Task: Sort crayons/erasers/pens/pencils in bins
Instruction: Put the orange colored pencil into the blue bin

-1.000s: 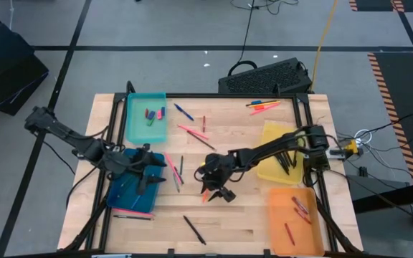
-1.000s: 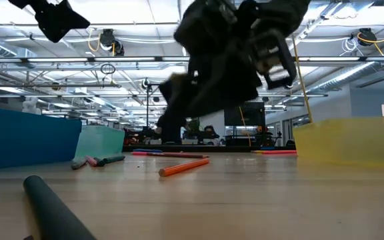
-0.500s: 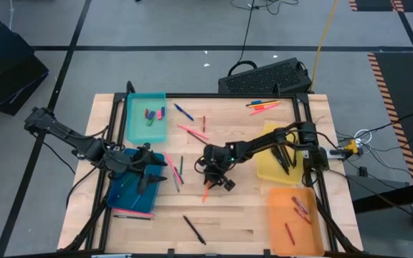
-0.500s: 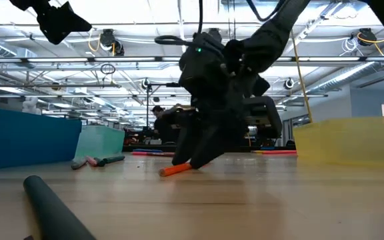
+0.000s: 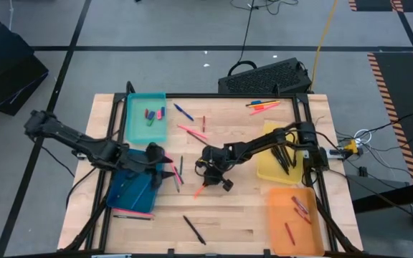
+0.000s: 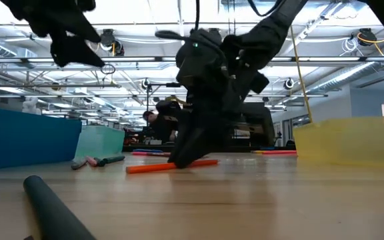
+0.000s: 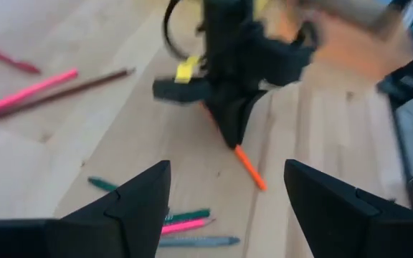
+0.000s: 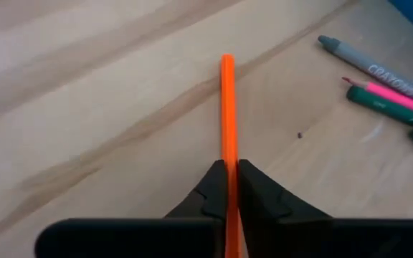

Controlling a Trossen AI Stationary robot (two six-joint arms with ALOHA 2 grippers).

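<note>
- Orange and thin: clamping a stick [image 8: 226,115] of that sort between the right gripper [image 5: 217,176] fingers, tip touching the wood, well out from the yellow bin [image 5: 269,136] toward the left arm's side.
- Holding the left gripper [image 5: 160,166] farther out on that same side of the yellow bin, over the edge of the dark blue bin [image 5: 124,192], fingers spread wide apart and gripping nothing.
- Judging the sort as partly done: keeping a few erasers [image 5: 151,113] in the teal bin [image 5: 131,118], far across from the yellow bin; keeping dark sticks [image 5: 287,159] inside the yellow bin itself; keeping crayons [image 5: 300,208] in the orange bin [image 5: 282,222], just beside the yellow bin on the near side.
- Leaving plenty loose: a bright cluster [image 5: 262,107] just beyond the yellow bin's far end, a pink stick [image 5: 192,132] and blue pen [image 5: 183,112] out toward the teal bin, a small group [image 5: 174,170] past the right gripper, a black stick [image 5: 194,229] toward the near table edge.
- Finding open wood between the clamped stick and the yellow bin, but likely handing it to the left gripper instead.
- Watching the tight spot beyond the stick, away from the yellow bin, with the two grippers near each other.
</note>
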